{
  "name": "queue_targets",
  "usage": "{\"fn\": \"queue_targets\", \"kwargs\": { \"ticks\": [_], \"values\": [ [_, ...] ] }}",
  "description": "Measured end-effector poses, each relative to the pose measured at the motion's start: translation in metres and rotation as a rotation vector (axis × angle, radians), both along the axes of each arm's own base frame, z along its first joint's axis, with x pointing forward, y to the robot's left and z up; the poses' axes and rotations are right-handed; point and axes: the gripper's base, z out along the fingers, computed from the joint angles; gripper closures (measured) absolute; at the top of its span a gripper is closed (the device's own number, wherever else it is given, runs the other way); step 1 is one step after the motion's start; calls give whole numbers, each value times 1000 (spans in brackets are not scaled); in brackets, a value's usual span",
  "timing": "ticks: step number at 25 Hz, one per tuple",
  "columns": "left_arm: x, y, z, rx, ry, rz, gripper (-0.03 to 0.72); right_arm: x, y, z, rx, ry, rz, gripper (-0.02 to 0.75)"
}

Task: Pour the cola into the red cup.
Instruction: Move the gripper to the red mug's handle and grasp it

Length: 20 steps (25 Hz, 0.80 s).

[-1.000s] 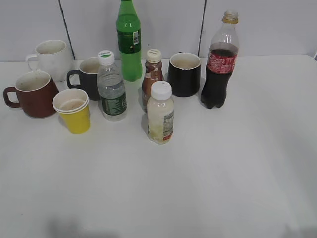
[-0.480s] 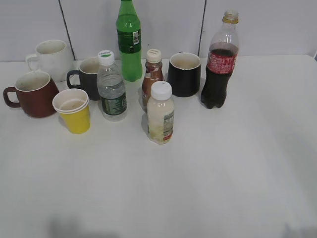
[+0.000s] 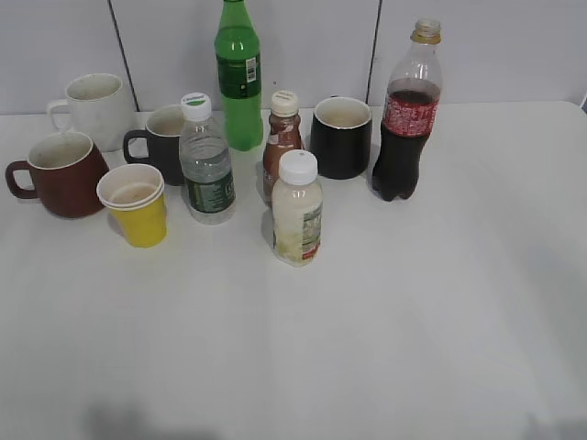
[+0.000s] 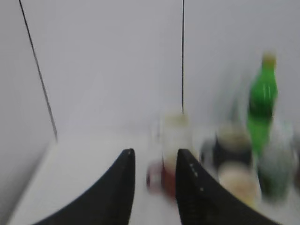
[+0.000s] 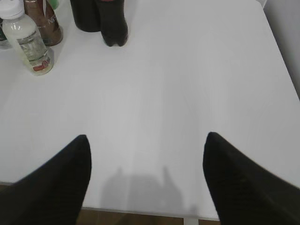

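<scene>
Neither tool is seen in the exterior view, and nothing on the surface [image 3: 440, 302] has shifted across the last second: every bottle and mug is found where it stood. From this it is judged that the task has hardly begun and that the approach to the bottle is yet to be made.

The right tool [image 5: 146, 174] is shown by its own wrist camera with its two dark fingers spread wide apart, nothing between them, held over bare surface near the front edge. The left tool [image 4: 153, 185] is seen with its fingers set much closer together but parted, and nothing is gripped.

The cola [image 3: 406, 115] stands upright at the back right, just beside the black mug [image 3: 341, 137], with a gold cap visible. The red cup [image 3: 57, 174] rests at the far left, well apart from it, close beside the yellow paper cup [image 3: 136, 203].

Only the lower part of the cola is caught at the top of the right wrist view. The left wrist view is heavily blurred; the green bottle [image 4: 261, 105] can be made out there, while a red smudge between the fingers cannot be identified with certainty.
</scene>
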Motion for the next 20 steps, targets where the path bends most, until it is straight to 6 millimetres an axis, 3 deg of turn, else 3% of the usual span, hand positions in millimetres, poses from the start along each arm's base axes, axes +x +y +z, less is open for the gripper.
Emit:
{"fn": "queue_targets", "kwargs": {
  "ticks": [3,8,13,16,20],
  "values": [
    [41,-4,12,2,-127,-31,451,0,0,0,5,1,4,183],
    [123,-9,2,1,-128,-65,451,0,0,0,5,1,4,183],
    [202,-10,-51,-10,-7,-74,451,0,0,0,0,0,0,183],
    [231,1,-85,-19,16,-38,451,0,0,0,5,1,4,183],
    [254,28,-133,-39,68,15,451,0,0,0,0,0,0,183]
  ]
}}
